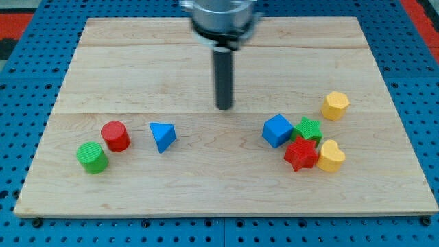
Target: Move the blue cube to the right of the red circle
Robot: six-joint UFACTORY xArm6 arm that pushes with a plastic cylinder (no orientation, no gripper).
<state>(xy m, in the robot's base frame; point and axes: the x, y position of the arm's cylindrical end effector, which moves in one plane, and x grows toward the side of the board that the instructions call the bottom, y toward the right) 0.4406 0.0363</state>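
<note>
I have no claw to open or shut, only a dark rod, and it holds nothing. So I tell every place from my tip [224,108], which sits near the middle of the bench [206,199] and touches no block.

Far off to the view's left of my tip, and lower down, is the green cylinder [91,157]. The red circle [116,136] is just beside it, a bit higher. The blue triangle [162,136] comes next, near the red circle on its right side and still left of my tip.

On the view's right of my tip, and a little lower, is the blue cube [277,130]. It is close to my tip but not touching it. The green star [308,128] is pressed up against its far side, and the red star [301,154] sits just below the two of them. The yellow heart [332,156] is next to the red star. The yellow hexagon [335,105] sits apart, higher up and furthest right.

I think the job has hardly begun. The blue cube is well apart from the red circle, on the other side of my tip. What is left is almost all of it: I need to get round to the cube's right side and push it a long way left. The blue triangle sits about where the cube should end up, so it may get in the way.
</note>
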